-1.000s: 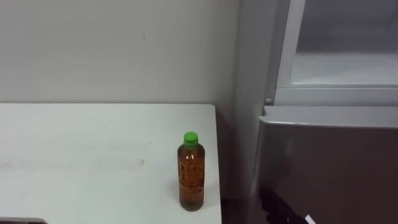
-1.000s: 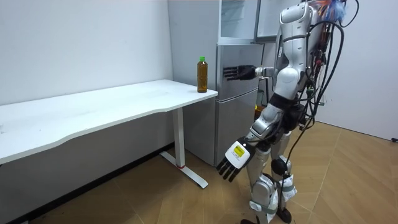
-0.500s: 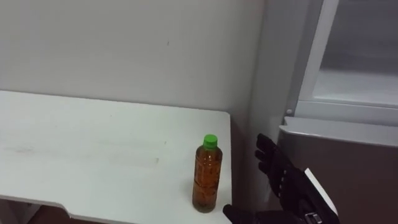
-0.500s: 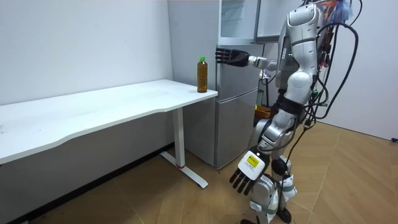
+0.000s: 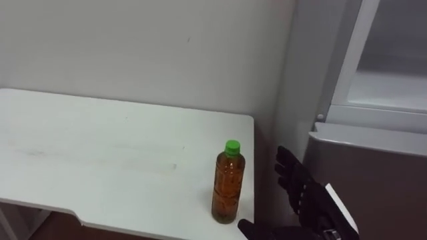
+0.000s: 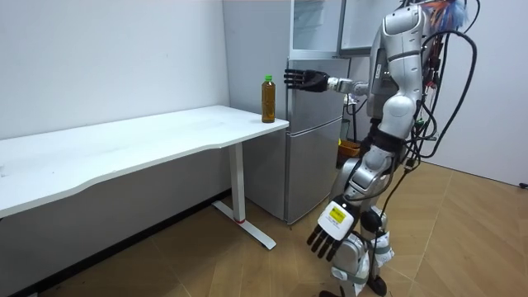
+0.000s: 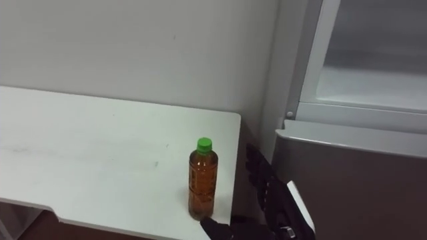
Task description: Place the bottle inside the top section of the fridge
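Observation:
A clear bottle (image 5: 227, 183) of brown liquid with a green cap stands upright near the right end of the white table (image 5: 100, 160), close to its front edge. My right hand (image 5: 303, 197) is open, fingers straight and spread, just right of the bottle and not touching it. In the room view that hand (image 6: 304, 79) is held out at bottle-top height, a short way from the bottle (image 6: 267, 99). My left hand (image 6: 332, 238) hangs open low at my side. I stand facing the fridge (image 6: 313, 132) and the table's end.
The fridge's grey lower door (image 5: 373, 180) stands right of the table with a narrow gap between. Above it the upper compartment (image 5: 393, 73) shows a pale interior behind a light frame. A white wall runs behind the table.
My right hand rose into the eye view and moved towards the bottle, now beside it. The left arm swung down a little. The head camera shifted, so the whole picture moved.

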Robot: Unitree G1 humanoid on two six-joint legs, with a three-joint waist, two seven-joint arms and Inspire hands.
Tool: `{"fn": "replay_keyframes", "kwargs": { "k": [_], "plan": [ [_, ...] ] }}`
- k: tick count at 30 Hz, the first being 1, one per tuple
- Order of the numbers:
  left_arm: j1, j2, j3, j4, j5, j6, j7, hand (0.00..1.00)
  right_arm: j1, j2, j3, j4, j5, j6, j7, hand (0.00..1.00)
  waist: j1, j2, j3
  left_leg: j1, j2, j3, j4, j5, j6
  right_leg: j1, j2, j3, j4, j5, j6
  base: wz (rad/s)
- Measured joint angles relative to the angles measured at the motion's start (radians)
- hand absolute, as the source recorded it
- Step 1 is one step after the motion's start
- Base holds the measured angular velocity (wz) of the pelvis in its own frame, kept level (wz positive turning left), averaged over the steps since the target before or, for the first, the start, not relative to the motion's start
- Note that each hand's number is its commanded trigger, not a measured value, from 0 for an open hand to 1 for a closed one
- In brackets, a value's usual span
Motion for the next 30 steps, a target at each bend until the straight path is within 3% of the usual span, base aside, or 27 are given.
{"fn": "replay_keyframes", "kwargs": {
  "k": [4,11,21,30],
  "plan": [
    [-0.008,0.000,0.001,-0.003,0.002,0.021,-0.020,0.00,-0.025,0.000,0.001,0.020,0.012,0.001,-0.012,0.00,0.008,0.000,-0.0006,-0.017,-0.002,-0.007,0.002,0.001,0.001,-0.015,-0.002,-0.010,-0.001,0.001,0.000,0.06],
    [-0.012,-0.001,-0.002,-0.011,0.002,0.026,-0.027,0.00,-0.089,-0.004,0.023,0.062,0.020,0.001,-0.074,0.00,0.012,-0.005,-0.0027,-0.047,-0.001,-0.006,0.001,0.002,0.000,-0.046,-0.001,-0.010,0.005,0.002,-0.002,-0.01],
    [-0.021,-0.001,-0.012,-0.010,0.004,0.058,-0.014,0.00,-0.221,0.003,0.083,0.212,0.056,0.001,-0.136,0.00,0.015,-0.003,0.0027,-0.071,-0.003,-0.030,0.001,0.007,0.001,-0.048,-0.005,-0.045,0.003,0.003,-0.002,0.09],
    [-0.052,0.001,-0.038,-0.010,0.003,0.072,-0.018,0.00,-0.241,0.004,0.088,0.215,0.064,0.002,-0.144,0.00,0.038,-0.002,0.0062,-0.100,-0.006,-0.032,0.002,0.013,0.004,-0.081,-0.011,-0.048,0.019,0.003,-0.002,0.02]
  ]
}}
